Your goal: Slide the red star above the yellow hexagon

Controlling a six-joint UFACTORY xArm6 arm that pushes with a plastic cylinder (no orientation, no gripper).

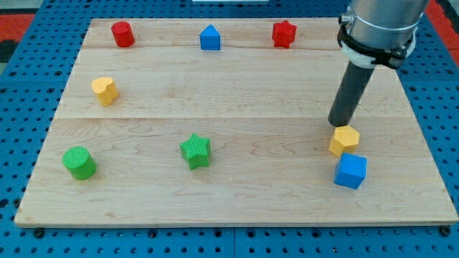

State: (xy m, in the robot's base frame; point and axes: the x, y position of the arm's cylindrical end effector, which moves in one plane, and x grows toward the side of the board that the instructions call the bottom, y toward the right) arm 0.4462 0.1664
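1. Sitting at the view's top, right of centre, the red star [284, 34] rests near the far edge of the wooden board [237, 100], with nothing touching it.
2. Down at the view's lower right, the yellow hexagon [344, 140] is well apart from that star, almost straight below and a little to the right.
3. My tip [338, 125] is planted just above the yellow hexagon's upper left edge, right beside it, though contact is too close to call. It is a bare rod: nothing to open or close, and it holds nothing.
4. The rod rises from there, leaning toward the view's upper right into the grey arm housing [378, 29].
5. The blue cube [351, 170] sits just below the yellow hexagon, their corners touching or very nearly so.
6. Along the top row, a blue house-shaped block [209, 37] stands left of the red star, and a red cylinder [122, 34] further left.
7. On the left side, a yellow heart-like block [105, 90] lies above a green cylinder [79, 162].
8. A green star [196, 150] sits low, near the middle.
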